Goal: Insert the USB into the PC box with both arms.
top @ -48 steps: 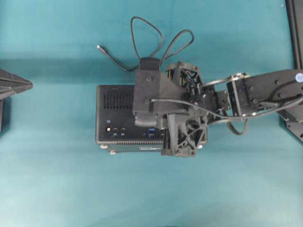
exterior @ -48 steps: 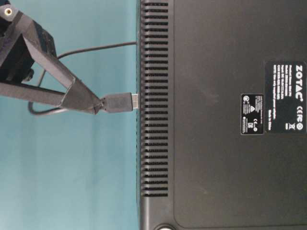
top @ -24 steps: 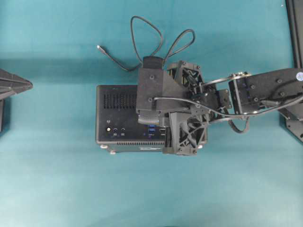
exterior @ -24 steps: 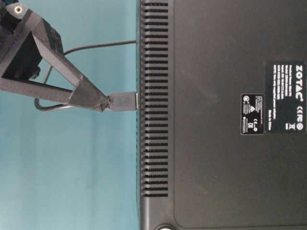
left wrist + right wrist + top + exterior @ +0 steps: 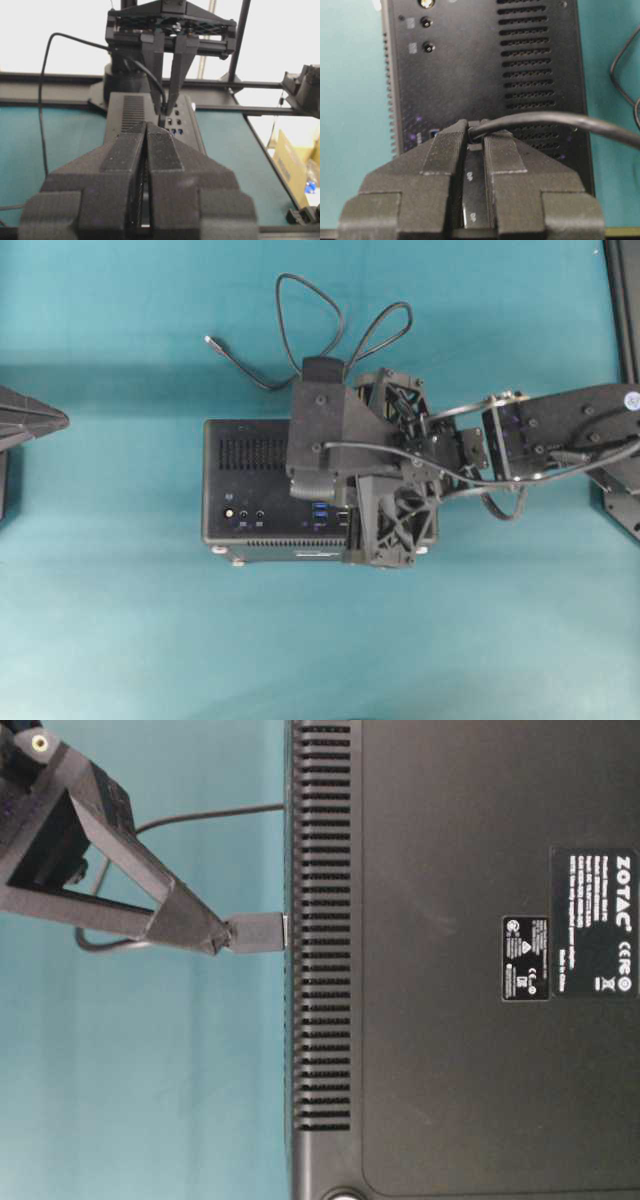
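Note:
The PC box [image 5: 250,455] lies on the teal table with its port face up. My right gripper [image 5: 218,935] is shut on the USB [image 5: 255,933], whose front end sits against the box's face [image 5: 450,1070] with only a thin sliver of metal tip showing. In the right wrist view the right gripper [image 5: 475,131] clamps the USB [image 5: 476,136] over the box [image 5: 470,65], and the cable [image 5: 545,120] runs off to the right. My left gripper [image 5: 60,421] waits at the far left, apart from the box. In its own view the left gripper [image 5: 146,127] is shut on nothing.
The cable's loops [image 5: 310,310] and its small silver-tipped end [image 5: 208,339] lie on the table behind the box. The right arm's wrist camera block [image 5: 320,430] covers much of the box from above. A black frame rail [image 5: 625,300] stands at the right edge.
The right gripper has pushed the USB toward the box: its silver tip shows less than a second ago, only a thin sliver now. Since half a second ago almost nothing has moved. The left gripper stays put.

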